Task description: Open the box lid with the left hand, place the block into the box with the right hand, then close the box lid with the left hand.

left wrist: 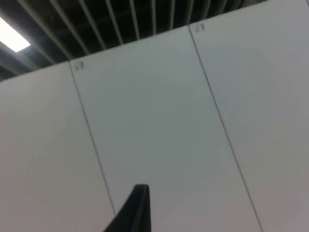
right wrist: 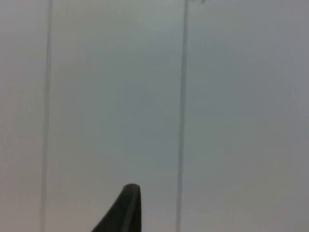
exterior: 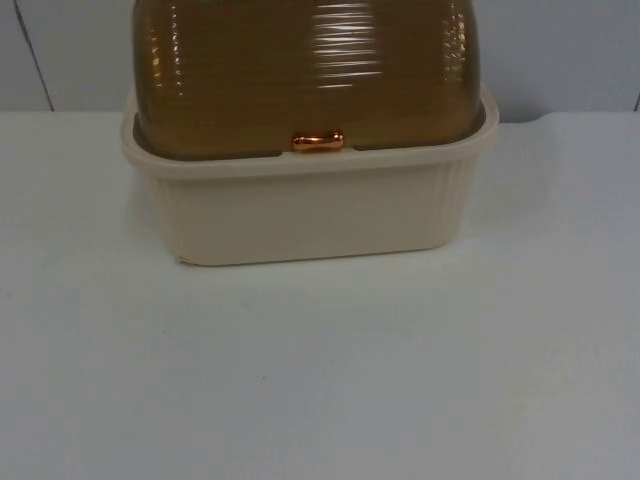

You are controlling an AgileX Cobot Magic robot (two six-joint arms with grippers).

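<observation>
Table [exterior: 320, 380], white and broad, runs back to the grey wall [exterior: 560, 50]. Next in bulk is the box [exterior: 310, 215], cream with a ribbed side, standing near the table's far edge, about midway across and close against the wall. Its lid [exterior: 300, 70], a brown see-through dome with horizontal ridges, sits shut inside the box's rim. At the lid's front edge, in the middle, is a small copper-coloured handle [exterior: 318, 142], lying just above the rim.

The left wrist view faces the wall panels [left wrist: 159, 121], with dark ceiling slats [left wrist: 120, 19] and a bright lamp [left wrist: 12, 36] above them; one black fingertip of the left pincer [left wrist: 137, 208] stands before the wall, well off the table. Whether that pincer is spread or closed I cannot tell. The right wrist view faces wall panels [right wrist: 116, 96] too, with one black fingertip of the right pincer [right wrist: 128, 208] before them. Its state I cannot tell either.
</observation>
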